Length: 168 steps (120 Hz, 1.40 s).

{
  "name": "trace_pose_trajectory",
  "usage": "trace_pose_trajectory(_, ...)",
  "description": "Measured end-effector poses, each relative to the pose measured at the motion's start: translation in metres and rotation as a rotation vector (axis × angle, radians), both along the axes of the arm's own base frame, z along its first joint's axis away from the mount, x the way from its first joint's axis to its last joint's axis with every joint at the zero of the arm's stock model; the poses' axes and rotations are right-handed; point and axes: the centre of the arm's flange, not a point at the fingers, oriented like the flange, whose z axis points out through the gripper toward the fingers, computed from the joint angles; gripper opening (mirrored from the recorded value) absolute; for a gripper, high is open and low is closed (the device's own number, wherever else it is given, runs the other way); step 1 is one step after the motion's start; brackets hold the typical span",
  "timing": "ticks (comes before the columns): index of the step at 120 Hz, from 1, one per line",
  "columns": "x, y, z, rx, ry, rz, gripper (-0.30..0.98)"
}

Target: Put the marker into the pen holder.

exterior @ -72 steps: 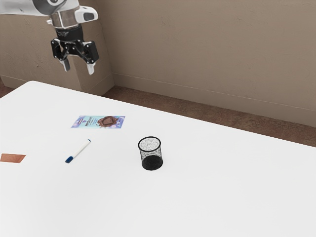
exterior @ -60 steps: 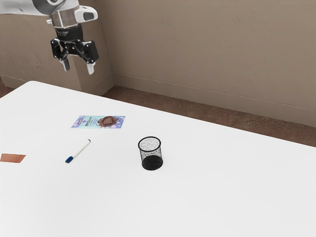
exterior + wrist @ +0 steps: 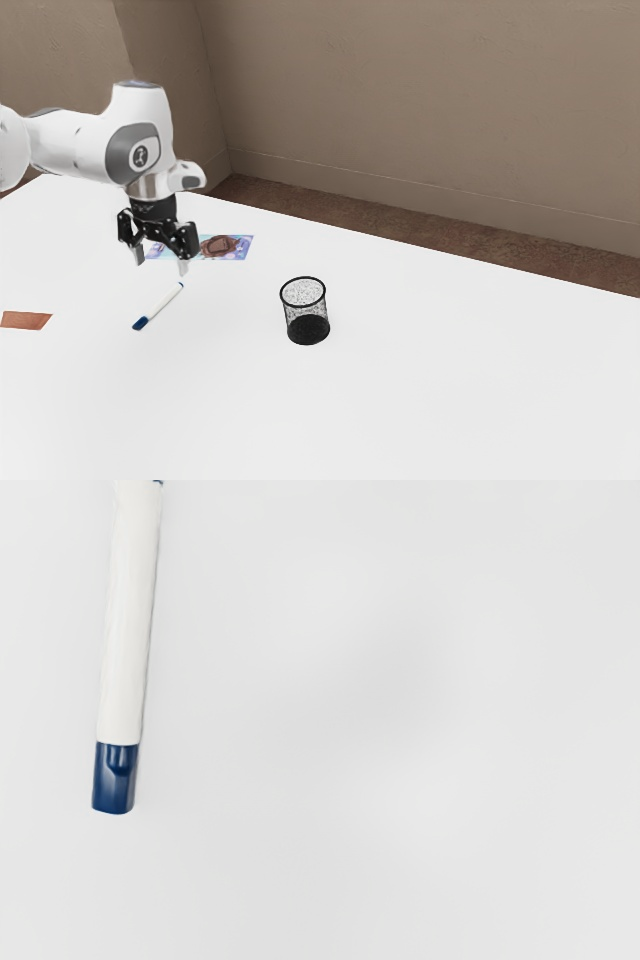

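You have one arm (image 3: 75, 145) reaching in from the exterior view's left, carrying one gripper (image 3: 161, 262). Its two fingers (image 3: 183, 268) stand apart and point down above the table (image 3: 420, 370), with neither of them gripping anything.

Your one marker (image 3: 160, 305) lies on its side on the table, near the gripper and outside its grasp. It has one white barrel and two blue ends: the larger lies toward the exterior view's lower left, the small one toward its upper right. In the wrist view you can see the white barrel closely, with one dark blue end in full and a trace of blue at the other.

You have one pen holder (image 3: 307, 312), round, black and made of mesh, standing upright on the table. It is well apart from the marker, toward the exterior view's right.

There are two flat things besides: one packet (image 3: 226, 247), blue and purple with a brown picture, lying partly hidden behind the gripper, and one brown piece (image 3: 24, 320), cut off by the exterior view's left edge. Past the table you see the tan wall (image 3: 430, 110) and the brown floor (image 3: 400, 220).
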Motion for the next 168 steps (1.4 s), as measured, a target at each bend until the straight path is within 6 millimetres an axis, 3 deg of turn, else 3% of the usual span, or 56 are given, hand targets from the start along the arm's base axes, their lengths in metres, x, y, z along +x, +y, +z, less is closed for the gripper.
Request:
trace_pose_trajectory(33,0.013,0.036,-0.073,0.033,-0.014,-0.104,0.69)
trace_pose_trajectory(47,0.022,0.051,-0.094,0.029,-0.013,-0.12,0.69)
trace_pose_trajectory(62,0.043,0.062,-0.095,0.012,-0.043,-0.125,0.69)
trace_pose_trajectory(74,0.042,0.077,-0.111,-0.006,-0.016,-0.111,0.69)
trace_pose_trajectory(87,0.043,0.08,-0.126,-0.021,0.008,-0.123,0.69)
trace_pose_trajectory(102,0.056,0.081,-0.128,-0.031,-0.008,-0.14,0.69)
trace_pose_trajectory(141,0.066,0.1,-0.139,-0.043,-0.028,-0.148,0.69)
trace_pose_trajectory(168,0.067,0.101,-0.151,-0.058,-0.022,-0.155,0.65)
